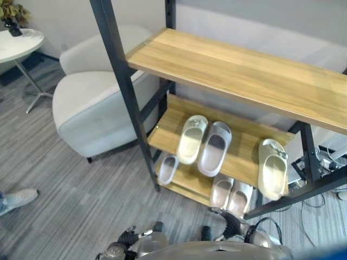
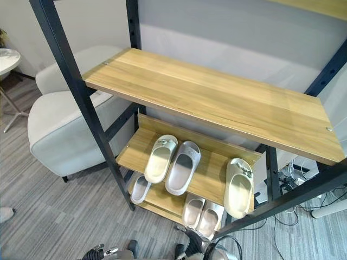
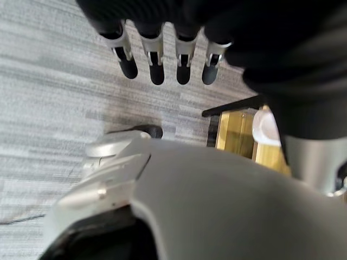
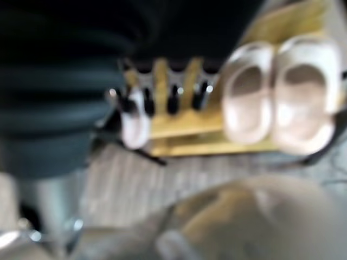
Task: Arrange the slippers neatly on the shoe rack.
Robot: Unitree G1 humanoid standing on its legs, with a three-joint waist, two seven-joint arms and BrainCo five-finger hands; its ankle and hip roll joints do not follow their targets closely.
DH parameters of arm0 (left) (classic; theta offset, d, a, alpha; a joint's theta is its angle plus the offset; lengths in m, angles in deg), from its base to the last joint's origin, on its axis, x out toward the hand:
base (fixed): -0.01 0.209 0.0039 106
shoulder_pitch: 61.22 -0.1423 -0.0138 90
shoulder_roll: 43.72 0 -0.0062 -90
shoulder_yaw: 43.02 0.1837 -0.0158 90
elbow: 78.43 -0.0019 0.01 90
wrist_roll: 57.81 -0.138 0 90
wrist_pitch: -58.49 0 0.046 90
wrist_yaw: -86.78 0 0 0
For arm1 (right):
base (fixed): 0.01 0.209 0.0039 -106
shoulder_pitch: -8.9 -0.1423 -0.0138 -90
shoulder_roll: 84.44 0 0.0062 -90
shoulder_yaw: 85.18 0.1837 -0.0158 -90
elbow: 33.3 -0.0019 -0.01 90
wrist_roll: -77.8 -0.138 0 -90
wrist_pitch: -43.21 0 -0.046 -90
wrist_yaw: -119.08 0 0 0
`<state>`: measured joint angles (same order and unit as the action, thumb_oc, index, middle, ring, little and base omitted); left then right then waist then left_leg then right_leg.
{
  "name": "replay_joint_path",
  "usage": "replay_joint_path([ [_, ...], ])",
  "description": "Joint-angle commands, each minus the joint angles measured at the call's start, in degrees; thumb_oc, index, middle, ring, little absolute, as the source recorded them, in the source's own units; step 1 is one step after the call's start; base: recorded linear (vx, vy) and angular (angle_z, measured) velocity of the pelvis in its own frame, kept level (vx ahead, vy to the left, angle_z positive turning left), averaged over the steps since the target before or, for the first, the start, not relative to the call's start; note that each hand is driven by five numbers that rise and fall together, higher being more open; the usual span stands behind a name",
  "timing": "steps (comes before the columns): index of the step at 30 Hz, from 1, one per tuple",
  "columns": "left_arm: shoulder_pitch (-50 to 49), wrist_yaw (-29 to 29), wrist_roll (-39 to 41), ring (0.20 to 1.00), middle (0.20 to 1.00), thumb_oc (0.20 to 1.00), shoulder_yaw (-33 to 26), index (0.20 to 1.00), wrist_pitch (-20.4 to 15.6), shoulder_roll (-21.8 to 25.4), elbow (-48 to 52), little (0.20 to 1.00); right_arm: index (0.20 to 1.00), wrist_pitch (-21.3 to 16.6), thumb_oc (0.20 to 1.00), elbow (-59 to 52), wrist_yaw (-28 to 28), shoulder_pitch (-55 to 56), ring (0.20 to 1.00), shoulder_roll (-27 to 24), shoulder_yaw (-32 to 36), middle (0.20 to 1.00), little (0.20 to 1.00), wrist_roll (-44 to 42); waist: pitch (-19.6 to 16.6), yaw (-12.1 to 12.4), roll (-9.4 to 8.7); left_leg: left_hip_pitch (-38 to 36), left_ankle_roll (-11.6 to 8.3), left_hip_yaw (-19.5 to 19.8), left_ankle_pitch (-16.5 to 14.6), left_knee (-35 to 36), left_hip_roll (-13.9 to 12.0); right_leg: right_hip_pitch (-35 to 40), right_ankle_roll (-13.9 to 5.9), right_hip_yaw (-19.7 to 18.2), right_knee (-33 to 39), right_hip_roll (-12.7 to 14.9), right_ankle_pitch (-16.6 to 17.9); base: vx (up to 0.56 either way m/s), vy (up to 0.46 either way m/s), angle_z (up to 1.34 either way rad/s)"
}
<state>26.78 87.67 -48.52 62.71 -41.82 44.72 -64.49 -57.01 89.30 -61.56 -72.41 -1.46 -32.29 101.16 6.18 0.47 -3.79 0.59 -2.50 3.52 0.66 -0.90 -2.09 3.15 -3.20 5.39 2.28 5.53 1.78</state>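
Ribbed left robot hand [image 3: 162, 59], smooth moulded slippers [image 1: 214, 147], wooden shoe rack [image 1: 244, 70]

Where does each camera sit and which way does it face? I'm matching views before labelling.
Left eye view: on the head, looking down at the shoe rack, slippers on its lower shelves.
Right eye view: beside it on the head, same rack and cream slipper.
Left wrist view: on the left wrist, along the left hand toward carpet.
Right wrist view: on the right wrist, past the right hand at the pink slipper pair.
Shared: both wrist views catch the rack's bottom shelf.
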Motion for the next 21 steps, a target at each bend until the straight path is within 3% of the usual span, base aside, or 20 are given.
replay_joint_path([
  [1,1.79,0.91,-2.68,1.000,1.000,1.000,1.86,1.000,-0.44,-1.98,-1.09,1.000,1.000,-2.79,1.000,-6.45,-4.62,-4.68,1.000,-1.27,2.73,1.000,1.000,0.63,-0.63,0.73,1.15,-2.46,-0.46,0.12,-3.53,-1.31,-1.39,-0.48,-3.67,0.28,-4.46,1.51,-4.00,0.08,0.081,0.01],
  [2,1.42,1.03,-2.12,1.000,1.000,1.000,1.51,1.000,-0.58,-2.11,-0.46,1.000,1.000,-1.93,1.000,-18.78,-2.98,-1.99,1.000,-3.56,5.71,1.000,1.000,0.86,-1.08,0.33,1.07,-2.77,-0.24,-0.31,-3.64,-0.88,-1.17,-0.64,-4.01,0.10,-4.38,1.77,-3.72,0.07,0.079,-0.03],
  [3,1.02,0.78,-1.75,1.000,1.000,1.000,1.42,1.000,-1.06,-2.06,0.24,1.000,1.000,-2.79,1.000,-24.25,-2.50,-0.24,1.000,-5.70,8.26,1.000,1.000,1.21,-1.23,0.16,1.02,-3.20,0.01,-0.73,-3.84,-0.56,-1.09,-0.67,-4.26,-0.06,-4.50,1.94,-3.57,0.06,0.066,-0.06],
  [6,1.18,0.69,-1.15,1.000,1.000,1.000,1.31,1.000,-0.99,-1.98,0.62,1.000,1.000,-2.04,1.000,-29.16,-5.37,1.16,1.000,-8.21,14.27,1.000,1.000,2.47,-1.81,-0.07,1.21,-4.14,0.64,-1.46,-3.86,0.82,-0.68,-0.62,-4.83,-0.23,-4.48,2.26,-3.28,0.05,0.058,-0.15],
  [14,1.05,0.69,-2.00,1.000,1.000,1.000,0.98,1.000,-0.92,-2.92,-1.41,1.000,1.000,-3.85,1.000,-38.03,-9.21,2.79,1.000,-10.88,21.47,1.000,1.000,1.96,-2.59,-0.63,1.66,-5.68,1.18,-1.75,-3.20,4.37,0.46,-0.57,-5.77,0.19,-3.98,2.94,-3.04,0.03,0.049,-0.03],
  [21,1.35,0.85,-3.35,1.000,1.000,1.000,-0.05,1.000,-0.22,-3.23,-1.39,1.000,1.000,-0.46,1.000,-30.67,-12.68,1.75,1.000,-10.02,22.20,1.000,1.000,8.45,-2.86,0.03,1.46,-5.83,1.61,-1.82,-2.86,4.83,0.81,-0.09,-5.74,0.43,-2.71,3.11,-2.22,0.01,0.011,-0.02],
])
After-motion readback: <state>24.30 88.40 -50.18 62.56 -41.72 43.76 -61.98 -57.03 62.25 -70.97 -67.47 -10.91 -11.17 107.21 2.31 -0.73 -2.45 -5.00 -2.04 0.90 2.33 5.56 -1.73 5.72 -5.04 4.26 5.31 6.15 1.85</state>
